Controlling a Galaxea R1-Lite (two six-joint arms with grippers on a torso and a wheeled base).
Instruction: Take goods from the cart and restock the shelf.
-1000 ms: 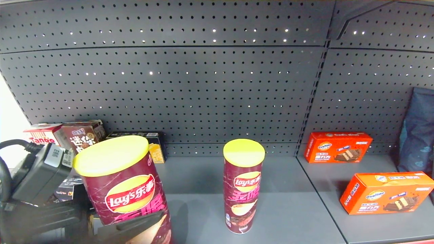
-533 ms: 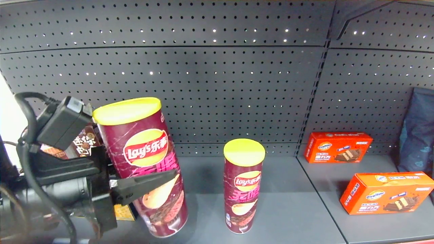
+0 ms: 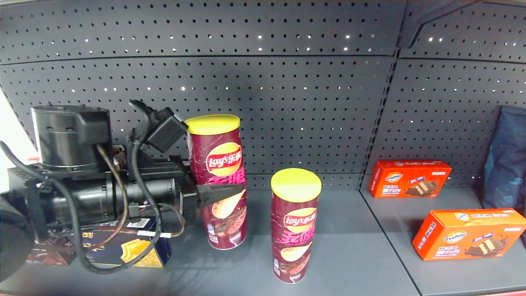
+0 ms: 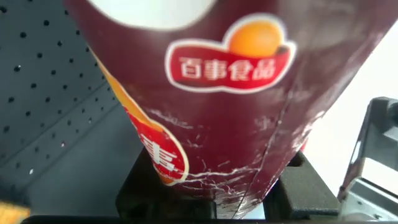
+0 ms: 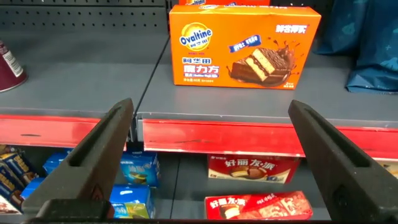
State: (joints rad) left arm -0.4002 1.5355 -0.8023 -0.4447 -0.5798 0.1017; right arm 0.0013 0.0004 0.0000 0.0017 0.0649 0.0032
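the left gripper (image 3: 230, 190) holds a tall maroon crisp can (image 3: 217, 160) with a yellow lid. its fingers (image 3: 222, 191) pinch the can at about mid-height from the side, probably to keep it upright for setting down. the can is held upright, moving toward the back of the grey shelf (image 3: 349, 255), still short of the pegboard (image 3: 287, 102). whether its base touches the shelf cannot be told. a matching can (image 3: 295, 226) stands just in front and to the right, apart from it, so the held one seems meant for a row behind. both face forward, showing a round red-and-yellow logo above pink lettering. the right gripper (image 5: 211, 112) hangs low before the shelf edge, fingers spread and empty, facing an orange wafer box (image 5: 244, 45) with a pictured front.
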